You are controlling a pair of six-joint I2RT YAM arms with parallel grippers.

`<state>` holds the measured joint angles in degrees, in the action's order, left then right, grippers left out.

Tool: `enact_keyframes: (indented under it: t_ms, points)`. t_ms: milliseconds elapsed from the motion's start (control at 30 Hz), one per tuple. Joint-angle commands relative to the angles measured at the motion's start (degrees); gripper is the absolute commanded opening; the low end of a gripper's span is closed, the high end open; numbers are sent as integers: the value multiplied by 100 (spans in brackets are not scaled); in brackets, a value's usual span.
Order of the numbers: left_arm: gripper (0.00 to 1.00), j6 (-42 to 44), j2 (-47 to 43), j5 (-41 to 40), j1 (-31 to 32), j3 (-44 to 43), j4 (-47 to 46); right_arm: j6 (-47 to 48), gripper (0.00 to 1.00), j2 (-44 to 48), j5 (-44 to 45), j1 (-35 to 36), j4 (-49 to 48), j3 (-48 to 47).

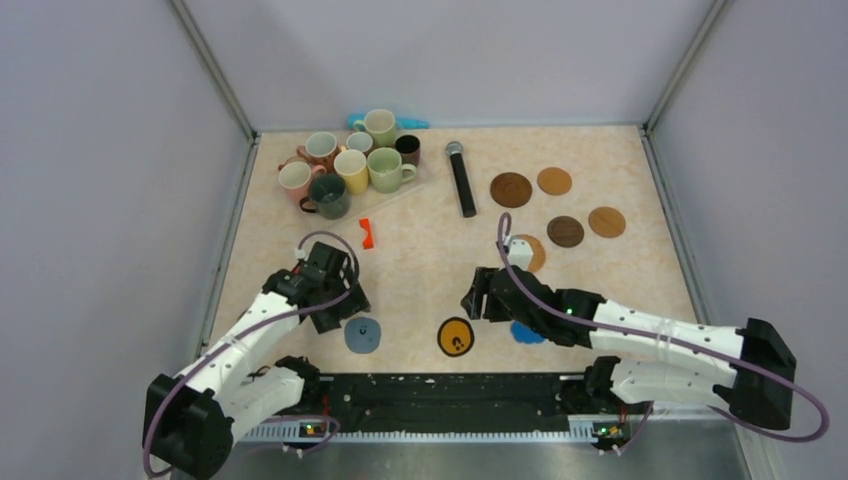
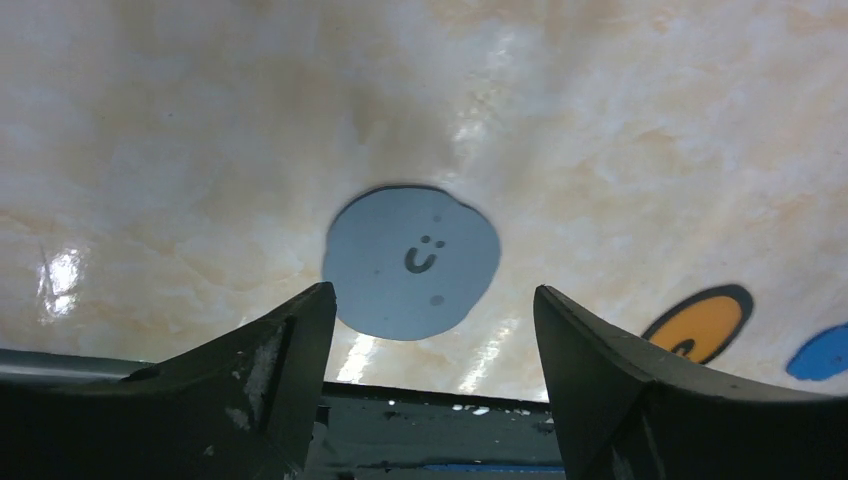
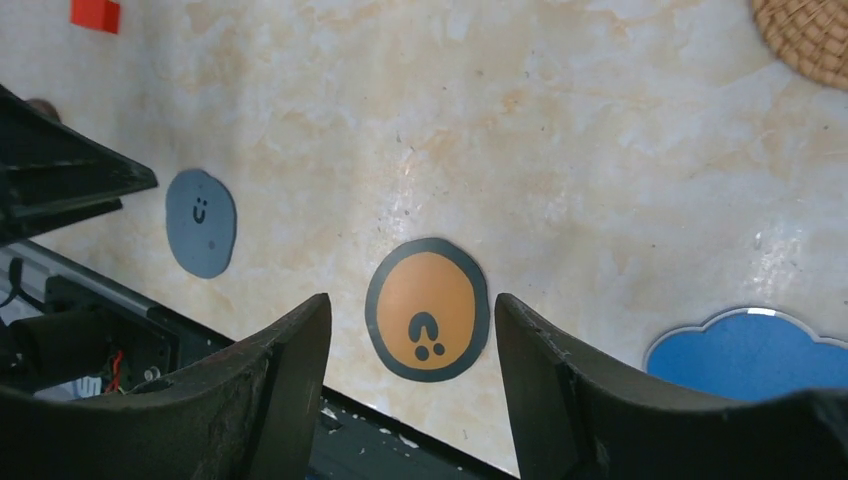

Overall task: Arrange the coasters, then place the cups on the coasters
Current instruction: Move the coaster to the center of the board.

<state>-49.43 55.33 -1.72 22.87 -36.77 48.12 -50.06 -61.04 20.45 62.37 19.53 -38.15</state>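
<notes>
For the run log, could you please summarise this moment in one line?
left gripper: open, near grey-blue coaster | right gripper: open, near black-and-yellow coaster | cups: clustered far left

grey-blue coaster (image 2: 412, 262): dark smiley print plus two dark dots. orange coaster (image 3: 427, 309): black rim, black paw-like mark. blue coaster (image 3: 745, 350): plain bright blue. woven coaster (image 3: 810, 35): tan weave. wood coasters (image 1: 565, 231): two dark brown, two lighter tan. pink cup (image 1: 295, 180), dark green cup (image 1: 329, 195), yellow cup (image 1: 351, 168), pale green cup (image 1: 385, 168), all plain. mic (image 1: 463, 185): black, silver head. small piece (image 1: 367, 233): red-orange. table (image 1: 420, 260): cream-peach marble veining. left arm (image 1: 240, 345) and right arm (image 1: 650, 335): white and black, purple cables.
</notes>
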Motion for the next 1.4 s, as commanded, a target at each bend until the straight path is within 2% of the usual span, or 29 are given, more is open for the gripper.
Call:
enact_keyframes:
  t_ms: [0, 200, 400, 767, 1067, 1367]
  points:
    - [78, -424, 168, -363, 43, 296, -112, 148, 62, 745, 306, -105, -111, 214]
    - [80, -567, 351, -479, 112, 572, -505, 256, 63, 1355, 366, -134, -69, 394]
    - [79, -483, 473, -501, 144, 749, -795, 249, 63, 1540, 392, -138, -72, 478]
    - [70, -362, 267, 291, 271, 973, -1320, 89, 64, 1468, 412, -132, -81, 546]
    - [67, -648, 52, 988, 416, 1207, -1776, -6, 64, 1124, 294, -137, -259, 546]
    - [67, -854, -2, 1279, 558, 1311, -2101, -146, 64, 1073, 216, -142, -270, 613]
